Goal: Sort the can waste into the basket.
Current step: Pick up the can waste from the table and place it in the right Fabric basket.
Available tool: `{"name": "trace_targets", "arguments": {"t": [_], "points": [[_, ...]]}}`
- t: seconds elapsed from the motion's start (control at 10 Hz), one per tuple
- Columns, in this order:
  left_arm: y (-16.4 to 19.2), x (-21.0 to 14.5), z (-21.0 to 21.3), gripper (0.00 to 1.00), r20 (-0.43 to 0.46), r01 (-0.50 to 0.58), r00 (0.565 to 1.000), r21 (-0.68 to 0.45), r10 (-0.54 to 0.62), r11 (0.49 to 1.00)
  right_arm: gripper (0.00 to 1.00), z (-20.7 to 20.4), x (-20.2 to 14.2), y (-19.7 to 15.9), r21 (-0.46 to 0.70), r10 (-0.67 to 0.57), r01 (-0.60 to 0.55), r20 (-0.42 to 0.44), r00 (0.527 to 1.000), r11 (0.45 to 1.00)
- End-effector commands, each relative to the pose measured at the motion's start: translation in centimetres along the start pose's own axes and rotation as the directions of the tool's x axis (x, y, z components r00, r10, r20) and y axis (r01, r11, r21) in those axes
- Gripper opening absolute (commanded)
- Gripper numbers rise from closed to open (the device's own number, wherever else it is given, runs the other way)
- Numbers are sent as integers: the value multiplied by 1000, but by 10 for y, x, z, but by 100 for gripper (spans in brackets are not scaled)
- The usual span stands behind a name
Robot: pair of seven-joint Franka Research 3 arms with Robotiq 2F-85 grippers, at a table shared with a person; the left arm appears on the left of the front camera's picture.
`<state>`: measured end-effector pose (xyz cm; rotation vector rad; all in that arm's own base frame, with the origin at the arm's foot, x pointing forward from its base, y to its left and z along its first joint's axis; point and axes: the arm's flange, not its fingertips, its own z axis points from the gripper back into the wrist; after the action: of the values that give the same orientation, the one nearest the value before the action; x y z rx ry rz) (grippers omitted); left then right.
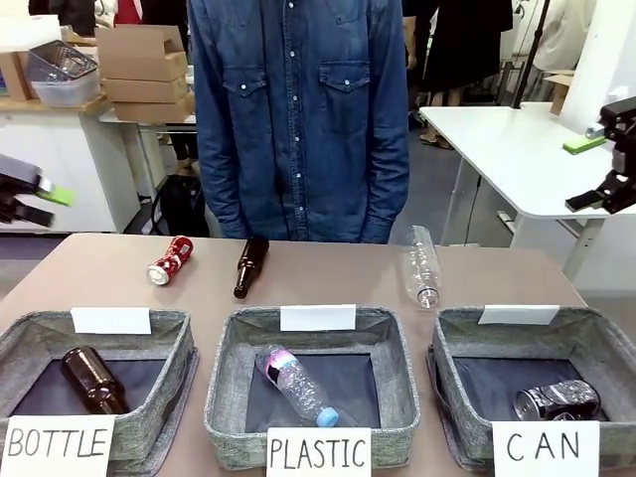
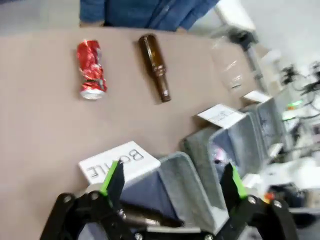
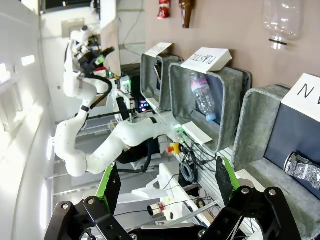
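Red can lies on its side on the worktop, well apart from the CAN basket toward the far left, while the silvery can rests inside that basket. Being crumpled thin metal, the red can is probably light, slick and easily crushed, so a gentle pinch across its dented middle looks best. The left end effector and right end effector are both spread and empty.

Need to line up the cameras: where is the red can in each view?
Front view: red can, left of centre, far side.
Left wrist view: upper left.
Right wrist view: top edge, partly cut off.
Shared landmark: the brown bottle lying beside it.
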<state>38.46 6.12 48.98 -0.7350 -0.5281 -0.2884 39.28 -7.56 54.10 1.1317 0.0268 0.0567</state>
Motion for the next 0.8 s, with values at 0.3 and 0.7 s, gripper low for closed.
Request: {"name": "trace_targets", "arguments": {"t": [0.3,0.7], "points": [[9,52,-143,100,-203,285,953,345,-225,894,100,3,0,0,-3,17,-17,-14,1000,1000],[4,49,-157,100,-213,314,943,325,-255,892,100,3,0,0,-3,17,-17,-14,1000,1000]]}}
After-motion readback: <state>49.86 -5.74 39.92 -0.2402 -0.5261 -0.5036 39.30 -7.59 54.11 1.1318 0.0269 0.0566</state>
